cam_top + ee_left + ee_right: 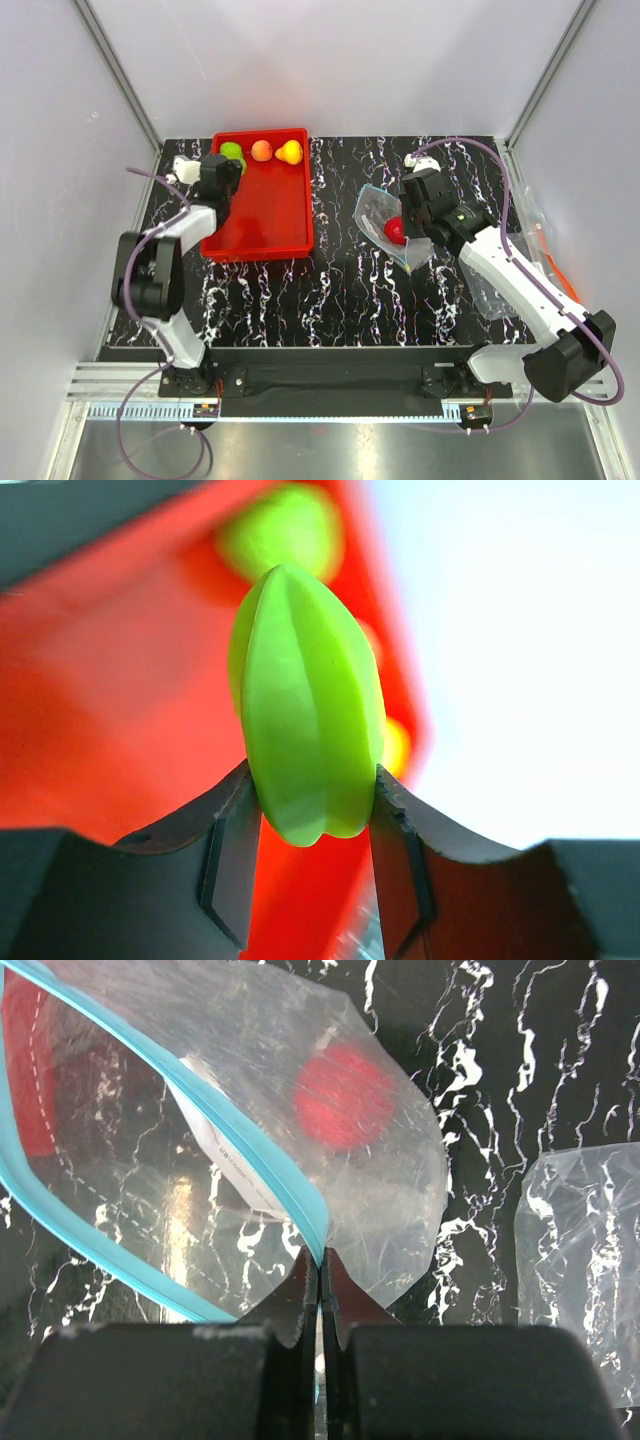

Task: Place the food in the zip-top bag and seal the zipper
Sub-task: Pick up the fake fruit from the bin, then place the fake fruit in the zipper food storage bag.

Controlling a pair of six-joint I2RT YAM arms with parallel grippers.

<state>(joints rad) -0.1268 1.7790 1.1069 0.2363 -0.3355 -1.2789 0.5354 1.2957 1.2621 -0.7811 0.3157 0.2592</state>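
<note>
- left gripper (315, 785) clamped a ridged green fruit (310, 700) above the red tray (265, 215); its smooth sides could slip free in transit
- right gripper (320, 1270) pinched the zipper (250, 1163), holding the zip-top bag (200, 1090) mouth apart; if it sagged, the drop could miss
- the bag held the red apple (345, 1095); the tray held a peach (261, 150), pear (290, 152) and another green piece (232, 152)

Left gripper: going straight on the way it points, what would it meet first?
Probably the other green piece, blurred, in the red tray just beyond the ridged green fruit the left gripper holds; depth unclear.
</note>
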